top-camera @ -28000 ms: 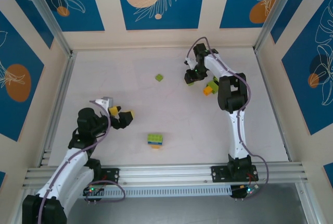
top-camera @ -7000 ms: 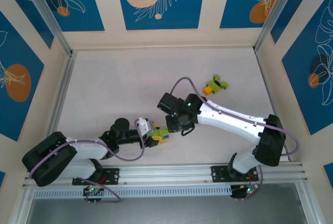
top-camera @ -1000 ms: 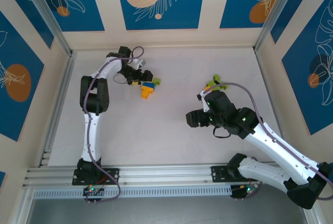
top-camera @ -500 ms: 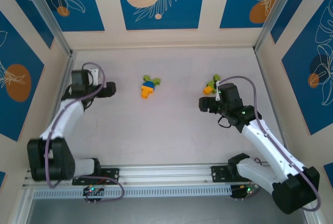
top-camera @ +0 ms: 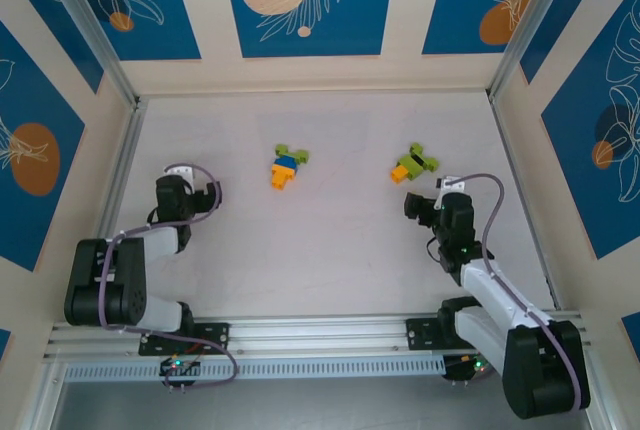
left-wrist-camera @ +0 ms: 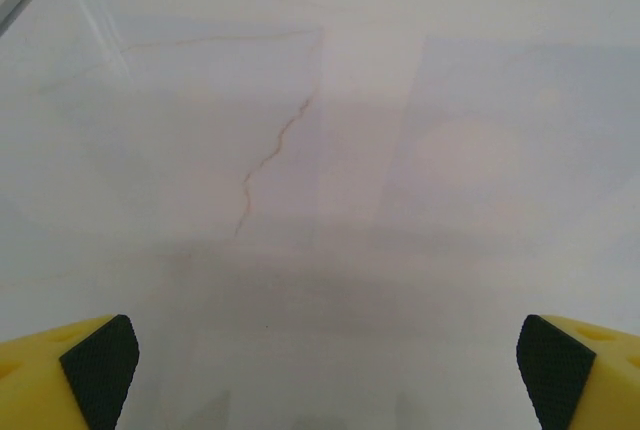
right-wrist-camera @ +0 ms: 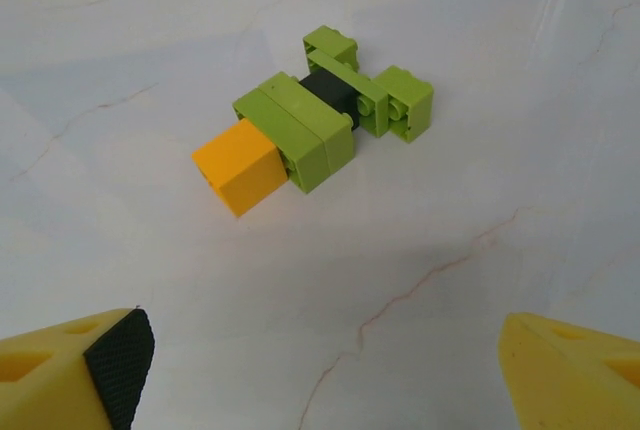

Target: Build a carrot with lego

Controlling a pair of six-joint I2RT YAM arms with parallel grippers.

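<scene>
Lego clump of lime green, black and orange bricks lying on the pale surface, right hand just beside it on the near side, spread wide, empty, second lego clump with blue well to its left, left hand farther left, spread wide, empty

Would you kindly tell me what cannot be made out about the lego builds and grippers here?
Top view: the blue-banded lego build is too small to count its bricks.
Right wrist view: the black brick in the green-and-orange lego build is mostly covered by green bricks.
Left wrist view: fingers of the left gripper are cut off by the bottom edge.
Right wrist view: fingers of the right gripper likewise.
</scene>
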